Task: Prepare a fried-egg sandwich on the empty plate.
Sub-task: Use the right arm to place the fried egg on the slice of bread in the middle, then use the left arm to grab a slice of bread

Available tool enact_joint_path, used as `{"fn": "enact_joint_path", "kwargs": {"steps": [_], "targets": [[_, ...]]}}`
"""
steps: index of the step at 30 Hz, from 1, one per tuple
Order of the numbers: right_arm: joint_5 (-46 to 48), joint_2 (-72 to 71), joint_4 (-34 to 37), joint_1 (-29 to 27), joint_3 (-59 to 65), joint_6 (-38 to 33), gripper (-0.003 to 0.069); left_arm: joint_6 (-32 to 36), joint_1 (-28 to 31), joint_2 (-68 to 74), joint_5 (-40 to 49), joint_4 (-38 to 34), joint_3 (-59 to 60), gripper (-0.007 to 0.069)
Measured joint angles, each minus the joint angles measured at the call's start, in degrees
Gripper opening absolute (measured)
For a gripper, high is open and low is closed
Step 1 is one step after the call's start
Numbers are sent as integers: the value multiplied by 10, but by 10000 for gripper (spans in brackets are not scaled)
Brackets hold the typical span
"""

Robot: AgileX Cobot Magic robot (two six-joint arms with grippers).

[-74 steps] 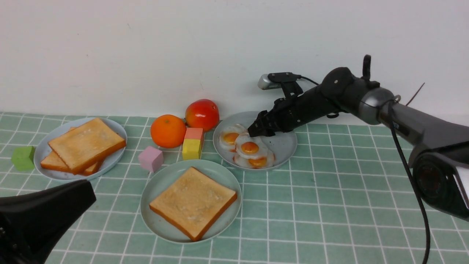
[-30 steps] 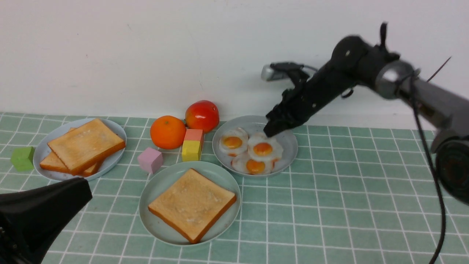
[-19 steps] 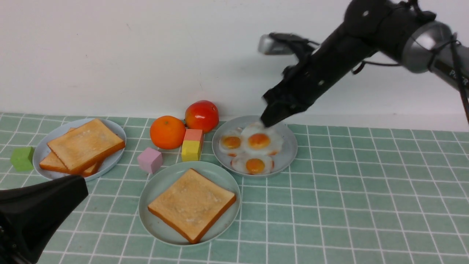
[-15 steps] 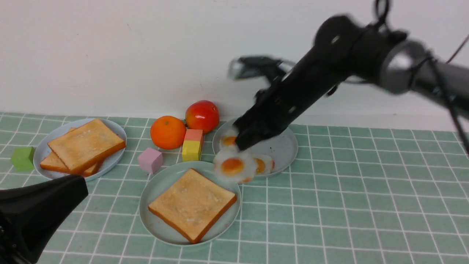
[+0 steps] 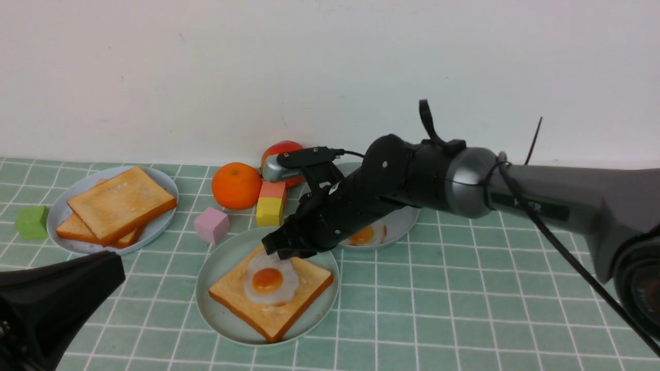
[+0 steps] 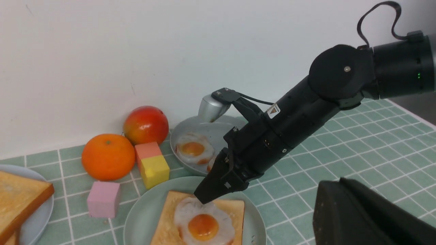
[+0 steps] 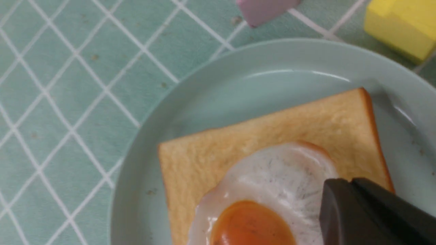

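Low in the middle of the front view sits the green plate (image 5: 219,260), carrying one toast slice (image 5: 229,291) laid flat. A fried egg (image 5: 269,282) lies on that slice (uncovered, yolk up), roughly centred and inside the crust.

The right gripper (image 5: 274,250) reaches in from the right of the frame and slopes down to the plate. Its jaws are nearly together, pinched on the egg's far rim, with the tip touching the white.

Behind the arm at mid-frame, the grey plate (image 5: 401,222) is largely hidden, and another egg (image 5: 365,235) shows on it.

At the left of the frame the bluish plate (image 5: 164,219) holds two stacked toasts (image 5: 121,203). Between the plates, on the table (image 5: 464,288), are an orange (image 5: 236,184), a red fruit (image 5: 281,148), a pink block (image 5: 212,223) and a yellow block (image 5: 269,210). A green block (image 5: 32,222) sits at the far left edge.

The left gripper (image 5: 103,275) fills the lower left corner, well apart from the plates, its jaws closed.
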Motion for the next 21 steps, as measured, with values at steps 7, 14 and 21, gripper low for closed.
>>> {"fn": "enact_joint_path", "kwargs": {"steps": [7,14,21], "targets": [[-1,2,0,0,0,0,209,-1,0,10,3,-1,0,17],[106,-94,-55,-21,0,5,454,-53,0,64,106,-35,-6,21],[324,-299,-202,-51,0,93,333,-54,0,253,274,-33,-120,21]]}}
